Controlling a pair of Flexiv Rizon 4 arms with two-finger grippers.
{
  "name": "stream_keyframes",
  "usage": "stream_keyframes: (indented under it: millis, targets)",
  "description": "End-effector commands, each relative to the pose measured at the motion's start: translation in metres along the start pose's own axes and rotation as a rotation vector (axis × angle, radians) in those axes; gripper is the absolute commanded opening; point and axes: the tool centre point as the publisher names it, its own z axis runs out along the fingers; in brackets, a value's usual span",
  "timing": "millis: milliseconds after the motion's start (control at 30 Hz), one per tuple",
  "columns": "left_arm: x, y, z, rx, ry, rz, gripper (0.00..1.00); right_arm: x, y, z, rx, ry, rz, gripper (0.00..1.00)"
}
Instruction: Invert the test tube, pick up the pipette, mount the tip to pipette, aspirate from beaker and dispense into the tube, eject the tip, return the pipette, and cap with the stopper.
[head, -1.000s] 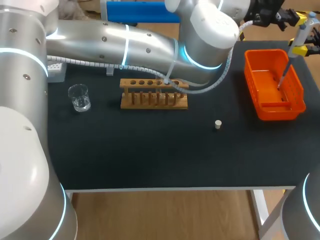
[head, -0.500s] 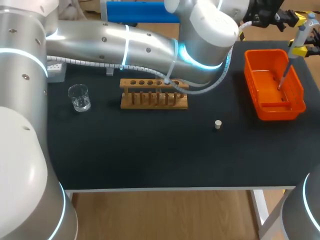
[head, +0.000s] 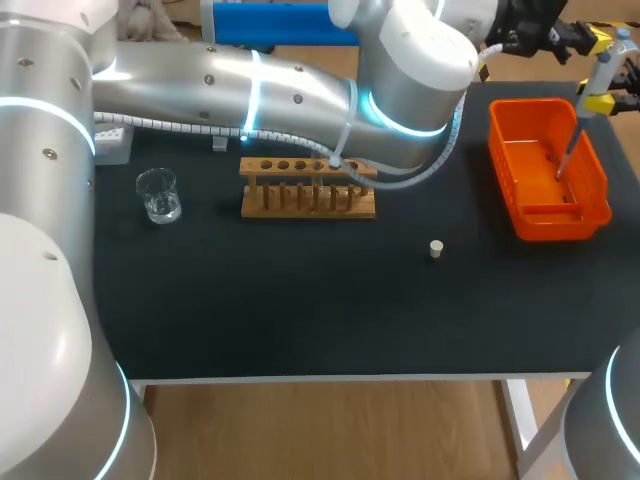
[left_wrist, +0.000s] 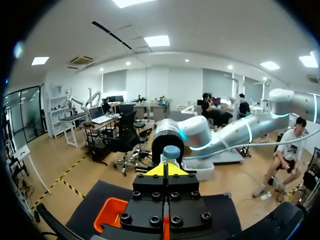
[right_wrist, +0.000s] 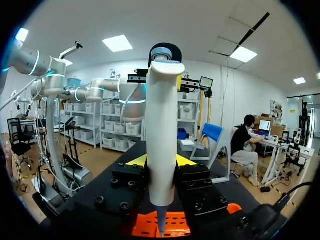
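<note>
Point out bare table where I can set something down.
Widest: the whole front strip, between beaker, rack, stopper and the table's front edge. Also between beaker and rack. Crowded: back right, left arm over the rack, pipette over the bin.

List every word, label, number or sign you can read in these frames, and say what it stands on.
No text can be read on anything at the table.
Pipette: its white body shows no print.
Beaker: any scale marks are too small to read.
Wooden rack, orange basket, stopper: no print shows.
</note>
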Motion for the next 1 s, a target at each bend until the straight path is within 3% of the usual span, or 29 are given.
stream_keyframes:
  millis: [33, 1000]
  targets:
    - [-0.0005, 0.0116, 0.0067, 0.2, 0.003, 0.001, 0.0, -0.003, 0.0068, -0.0012, -0.001, 0.008, -0.001, 0.0]
    - [0.001, 0.0172, 0.0087, 0.199, 0.0, -0.004, 0.0, -0.003, 0.0068, -0.0012, -0.001, 0.008, -0.001, 0.0]
